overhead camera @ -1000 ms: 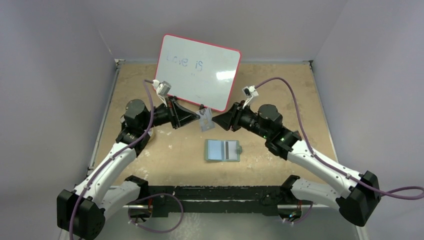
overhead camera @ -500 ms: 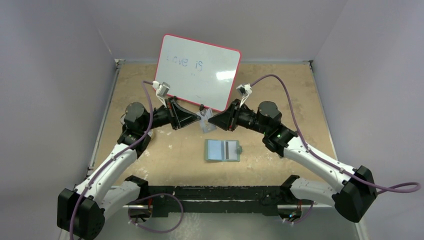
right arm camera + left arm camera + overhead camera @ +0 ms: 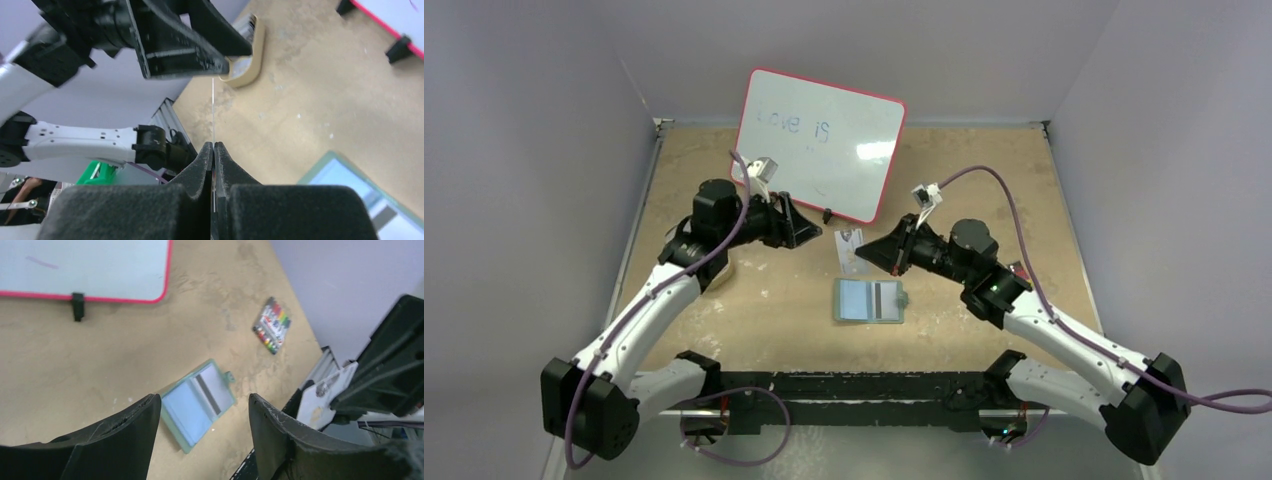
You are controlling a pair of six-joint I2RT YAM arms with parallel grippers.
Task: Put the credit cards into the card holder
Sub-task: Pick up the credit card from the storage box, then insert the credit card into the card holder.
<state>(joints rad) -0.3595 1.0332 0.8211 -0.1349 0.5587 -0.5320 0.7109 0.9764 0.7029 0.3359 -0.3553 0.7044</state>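
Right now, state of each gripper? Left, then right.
Left gripper: jaws open, holding nothing.
Right gripper: jaws closed on a credit card, held off the table.

The card holder [image 3: 901,303] is sage green, its card [image 3: 855,298] pale blue with a dark stripe, the whiteboard [image 3: 819,145] red-edged.

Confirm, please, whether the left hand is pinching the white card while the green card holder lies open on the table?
No: the right hand pinches the white card; the right wrist view shows it edge-on between shut fingers. The green card holder does lie open on the table.
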